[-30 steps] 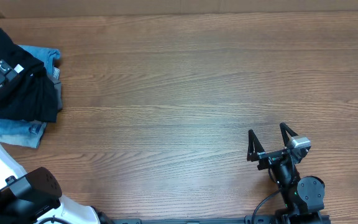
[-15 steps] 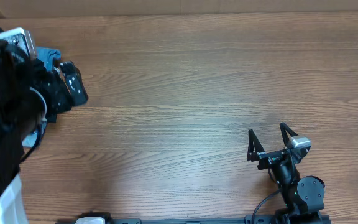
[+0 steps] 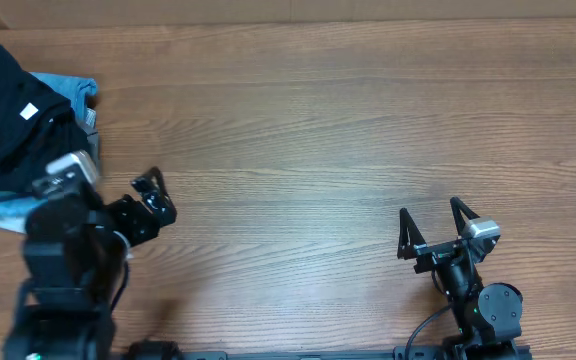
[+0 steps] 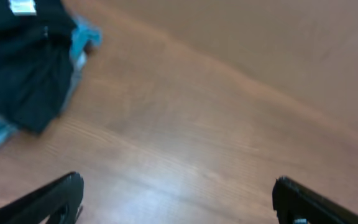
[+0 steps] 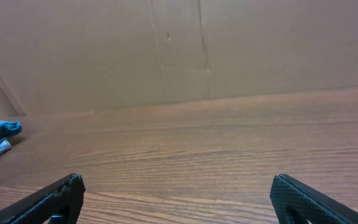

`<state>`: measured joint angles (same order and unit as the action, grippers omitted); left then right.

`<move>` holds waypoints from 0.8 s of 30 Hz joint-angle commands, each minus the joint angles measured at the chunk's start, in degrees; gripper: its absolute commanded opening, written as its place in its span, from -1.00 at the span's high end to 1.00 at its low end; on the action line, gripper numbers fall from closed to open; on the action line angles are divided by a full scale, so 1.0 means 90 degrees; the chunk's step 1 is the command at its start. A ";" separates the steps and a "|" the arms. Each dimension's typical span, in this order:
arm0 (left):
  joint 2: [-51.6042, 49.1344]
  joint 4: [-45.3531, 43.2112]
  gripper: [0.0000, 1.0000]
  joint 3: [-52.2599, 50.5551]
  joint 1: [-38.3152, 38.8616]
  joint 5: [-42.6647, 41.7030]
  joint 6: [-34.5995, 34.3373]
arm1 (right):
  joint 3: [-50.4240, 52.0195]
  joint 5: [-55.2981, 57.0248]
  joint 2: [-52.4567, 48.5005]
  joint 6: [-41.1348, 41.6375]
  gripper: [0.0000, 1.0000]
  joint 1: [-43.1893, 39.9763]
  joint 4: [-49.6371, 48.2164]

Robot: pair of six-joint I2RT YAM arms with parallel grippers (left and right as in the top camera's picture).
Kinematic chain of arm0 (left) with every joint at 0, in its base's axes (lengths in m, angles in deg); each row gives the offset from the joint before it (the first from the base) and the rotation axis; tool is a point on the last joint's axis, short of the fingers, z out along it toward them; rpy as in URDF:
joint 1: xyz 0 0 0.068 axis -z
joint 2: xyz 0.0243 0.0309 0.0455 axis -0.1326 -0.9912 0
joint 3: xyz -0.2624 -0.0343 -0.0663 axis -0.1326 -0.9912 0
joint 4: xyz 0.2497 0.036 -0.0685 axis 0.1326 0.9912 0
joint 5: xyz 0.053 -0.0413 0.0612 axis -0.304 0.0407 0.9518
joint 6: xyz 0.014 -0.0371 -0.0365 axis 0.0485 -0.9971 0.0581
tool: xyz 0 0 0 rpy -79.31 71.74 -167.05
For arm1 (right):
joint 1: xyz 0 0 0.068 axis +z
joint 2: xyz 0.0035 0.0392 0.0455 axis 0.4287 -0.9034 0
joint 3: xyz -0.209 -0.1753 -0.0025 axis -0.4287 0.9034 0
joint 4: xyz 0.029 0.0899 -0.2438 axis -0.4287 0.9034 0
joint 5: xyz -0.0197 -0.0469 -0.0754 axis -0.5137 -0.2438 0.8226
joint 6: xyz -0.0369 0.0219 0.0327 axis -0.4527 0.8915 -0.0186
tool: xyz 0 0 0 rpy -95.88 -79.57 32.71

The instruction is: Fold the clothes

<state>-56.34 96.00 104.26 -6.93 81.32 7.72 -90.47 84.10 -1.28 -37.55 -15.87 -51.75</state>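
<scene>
Though bunched, the T-shirt (image 3: pixel 8 130) runs diagonally.

Ahead of your left gripper (image 4: pixel 176 199) and to the left of its left finger (image 4: pixel 58 196), the T-shirt (image 4: pixel 23 68) lies on the denim pieces (image 4: pixel 82 37) on the table (image 4: pixel 229 124). Your right gripper (image 3: pixel 429 208) sits well apart, the T-shirt far left of its fingers.

Black T-shirt (image 3: pixel 3 95) cut off at the overhead view's left edge, left wrist view blurred
</scene>
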 commanded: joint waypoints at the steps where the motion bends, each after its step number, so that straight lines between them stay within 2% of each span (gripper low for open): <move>1: 0.0512 -0.1481 -1.00 -0.1486 0.0022 0.0083 -0.0231 | 0.0066 0.0061 0.0063 0.0007 -1.00 0.0012 -0.0027; 3: 0.0848 -0.3157 -1.00 -0.2640 0.0022 0.0085 -0.0245 | 0.0066 0.0061 0.0063 0.0007 -1.00 0.0012 -0.0027; 7: 0.1336 -0.4631 -1.00 -0.4058 0.0022 0.0146 -0.0223 | 0.0066 0.0061 0.0063 0.0007 -1.00 0.0012 -0.0027; 13: 0.1838 -0.5442 -1.00 -0.5236 0.0019 0.0321 -0.0199 | 0.0066 0.0061 0.0063 0.0007 -1.00 0.0012 -0.0027; 24: 0.2662 -0.5525 -1.00 -0.6273 -0.0002 0.0537 -0.0202 | 0.0066 0.0061 0.0063 0.0007 -1.00 0.0012 -0.0027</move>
<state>-33.85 46.49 49.24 -6.95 84.80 5.84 -90.47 84.10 -1.28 -37.53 -15.87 -51.73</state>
